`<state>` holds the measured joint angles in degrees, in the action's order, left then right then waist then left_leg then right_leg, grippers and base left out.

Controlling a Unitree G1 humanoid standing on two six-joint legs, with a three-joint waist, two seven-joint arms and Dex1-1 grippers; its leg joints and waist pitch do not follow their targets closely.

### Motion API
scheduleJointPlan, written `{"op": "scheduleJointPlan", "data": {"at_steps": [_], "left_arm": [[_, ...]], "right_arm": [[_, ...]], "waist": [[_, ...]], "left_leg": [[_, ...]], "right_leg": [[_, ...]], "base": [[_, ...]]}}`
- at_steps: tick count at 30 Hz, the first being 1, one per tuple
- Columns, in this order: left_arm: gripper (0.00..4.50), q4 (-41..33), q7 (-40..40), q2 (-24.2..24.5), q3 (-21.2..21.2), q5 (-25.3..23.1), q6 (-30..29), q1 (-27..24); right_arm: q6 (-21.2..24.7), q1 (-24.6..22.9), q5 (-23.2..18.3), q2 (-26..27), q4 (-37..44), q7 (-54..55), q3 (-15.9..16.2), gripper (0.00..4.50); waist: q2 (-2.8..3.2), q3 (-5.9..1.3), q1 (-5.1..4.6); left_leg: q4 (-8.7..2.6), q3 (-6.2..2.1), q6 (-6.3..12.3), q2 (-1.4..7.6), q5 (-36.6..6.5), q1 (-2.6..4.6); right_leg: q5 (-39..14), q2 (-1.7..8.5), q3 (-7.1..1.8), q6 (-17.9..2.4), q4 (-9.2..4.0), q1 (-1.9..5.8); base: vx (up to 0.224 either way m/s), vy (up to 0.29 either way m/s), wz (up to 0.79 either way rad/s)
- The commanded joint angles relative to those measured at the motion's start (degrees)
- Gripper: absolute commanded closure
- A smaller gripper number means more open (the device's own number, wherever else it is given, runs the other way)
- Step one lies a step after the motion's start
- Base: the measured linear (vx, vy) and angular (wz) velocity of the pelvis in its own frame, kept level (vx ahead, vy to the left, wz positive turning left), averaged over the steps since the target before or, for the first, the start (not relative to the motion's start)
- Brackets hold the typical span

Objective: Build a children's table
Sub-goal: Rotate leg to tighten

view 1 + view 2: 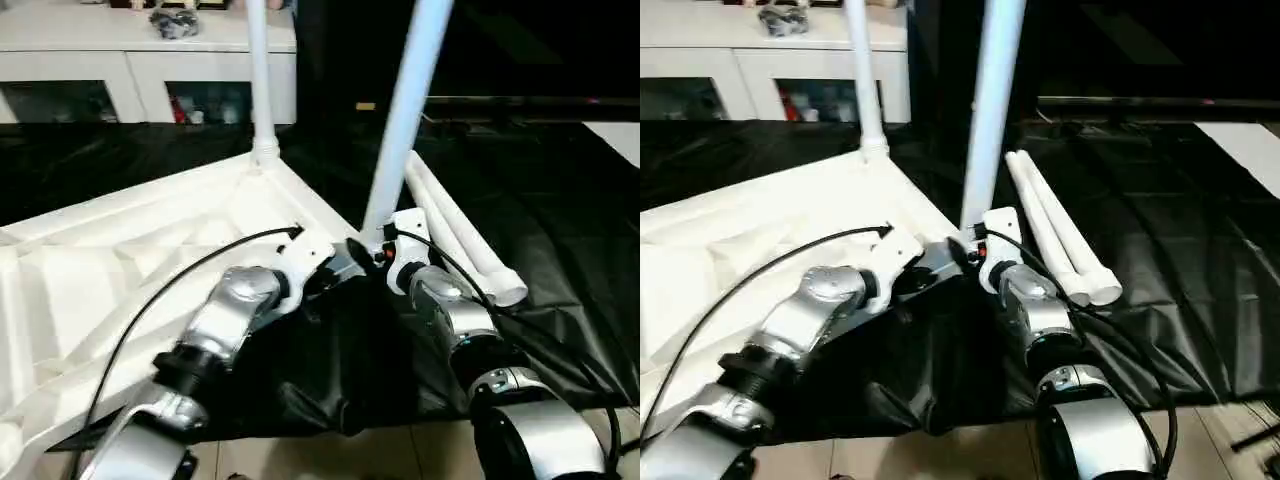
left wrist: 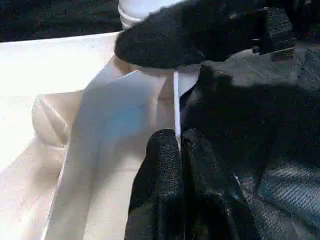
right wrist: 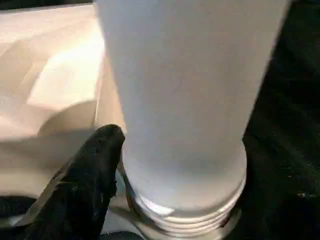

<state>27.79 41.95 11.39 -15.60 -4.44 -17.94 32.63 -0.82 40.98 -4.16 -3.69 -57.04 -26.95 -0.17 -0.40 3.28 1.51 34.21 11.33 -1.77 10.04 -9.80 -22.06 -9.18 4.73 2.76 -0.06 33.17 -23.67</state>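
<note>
The children's table top [image 1: 110, 270] lies upside down, ribs up, on the black cover. One white leg [image 1: 260, 80] stands upright in its far corner socket. A second leg [image 1: 405, 110] leans a little at the near corner, and the threads of its end [image 3: 185, 220] still show above the socket. My right gripper [image 1: 372, 240] is at the base of this leg. My left gripper [image 2: 179, 137] is shut on the top's thin rim [image 2: 176, 100] beside that corner. Two more legs [image 1: 460, 230] lie side by side on the cover to the right.
A white glass-door cabinet [image 1: 130, 60] stands behind the big black-covered table [image 1: 560, 200]. The cover's near edge hangs in folds [image 1: 330, 380] over the light floor [image 1: 400, 450]. A black cable [image 1: 180, 275] loops over the top from my left arm.
</note>
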Motion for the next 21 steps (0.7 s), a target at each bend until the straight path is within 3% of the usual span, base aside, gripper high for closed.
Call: {"op": "scheduleJointPlan", "data": {"at_steps": [1, 4, 5, 9, 11, 14, 18, 21], "left_arm": [[4.50, -3.2, 4.5, -0.1, -1.5, 2.6, 4.0, -0.7], [4.50, -5.3, 10.2, 3.5, -2.0, 3.7, 4.6, -2.4], [4.50, -5.6, 12.6, 5.3, -2.2, 3.9, 5.2, -2.9], [4.50, -6.0, 16.5, 7.6, -2.2, 4.7, 5.5, -3.4], [4.50, -6.5, 18.2, 8.6, -2.4, 5.0, 5.5, -3.6], [4.50, -7.5, 21.3, 10.2, -2.6, 5.7, 5.3, -4.0], [4.50, -8.7, 24.8, 11.8, -3.1, 6.9, 3.8, -4.3], [4.50, -8.6, 25.4, 12.1, -3.2, 6.9, 3.9, -4.3]], "right_arm": [[-0.6, 0.2, 1.1, -0.1, 0.9, -4.7, 2.9, 0.63], [-0.6, -2.2, 1.6, -4.9, 5.2, -15.2, 5.8, 0.63], [-0.8, -3.5, 1.8, -7.6, 7.5, -20.3, 7.1, 0.63], [0.1, -5.4, 1.2, -11.5, 11.4, -28.4, 8.8, 0.63], [0.5, -6.0, 0.9, -12.8, 12.8, -31.6, 9.4, 0.63], [1.3, -7.1, -0.2, -14.8, 15.6, -36.4, 10.3, 0.63], [3.6, -8.2, -1.8, -16.2, 19.4, -41.3, 11.6, 0.63], [3.6, -8.4, -1.8, -16.1, 19.8, -41.8, 12.0, 0.91]], "waist": [[-0.11, -3.73, 0.00], [-0.08, -3.78, 0.47], [0.33, -3.77, 0.59], [0.25, -3.91, 0.75], [0.16, -3.93, 1.04], [0.12, -4.11, 1.45], [0.17, -4.12, 2.05], [0.18, -3.90, 2.00]], "left_leg": [[-4.87, -1.93, -0.36, 2.98, -23.4, 1.47], [-4.81, -1.59, 0.72, 3.07, -21.2, 1.50], [-4.81, -1.52, 0.82, 3.12, -20.7, 1.62], [-4.62, -1.23, 1.52, 3.17, -18.0, 1.54], [-4.64, -1.17, 2.07, 3.25, -17.6, 1.58], [-4.28, -0.96, 3.08, 3.26, -14.3, 1.40], [-4.20, -0.92, 3.61, 3.34, -12.6, 1.21], [-4.42, -1.03, 2.20, 3.42, -15.5, 1.49]], "right_leg": [[-24.7, 3.78, -1.79, -10.0, -4.51, 1.59], [-21.2, 3.56, -1.98, -11.1, -4.12, 1.90], [-19.7, 3.50, -2.07, -11.6, -3.97, 1.81], [-15.8, 3.46, -2.16, -13.3, -3.44, 2.12], [-15.1, 3.23, -2.06, -13.1, -3.42, 2.38], [-11.4, 3.26, -2.07, -14.8, -2.76, 2.53], [-11.1, 3.27, -1.97, -15.1, -2.52, 2.69], [-15.6, 3.34, -2.00, -14.2, -2.99, 2.37]], "base": [[0.000, 0.000, 0.00], [0.000, 0.000, 0.00], [0.000, 0.000, 0.00], [0.000, 0.000, 0.00], [0.000, 0.000, 0.00], [0.000, 0.000, 0.00], [0.000, 0.000, 0.00], [0.000, 0.000, 0.00]]}}
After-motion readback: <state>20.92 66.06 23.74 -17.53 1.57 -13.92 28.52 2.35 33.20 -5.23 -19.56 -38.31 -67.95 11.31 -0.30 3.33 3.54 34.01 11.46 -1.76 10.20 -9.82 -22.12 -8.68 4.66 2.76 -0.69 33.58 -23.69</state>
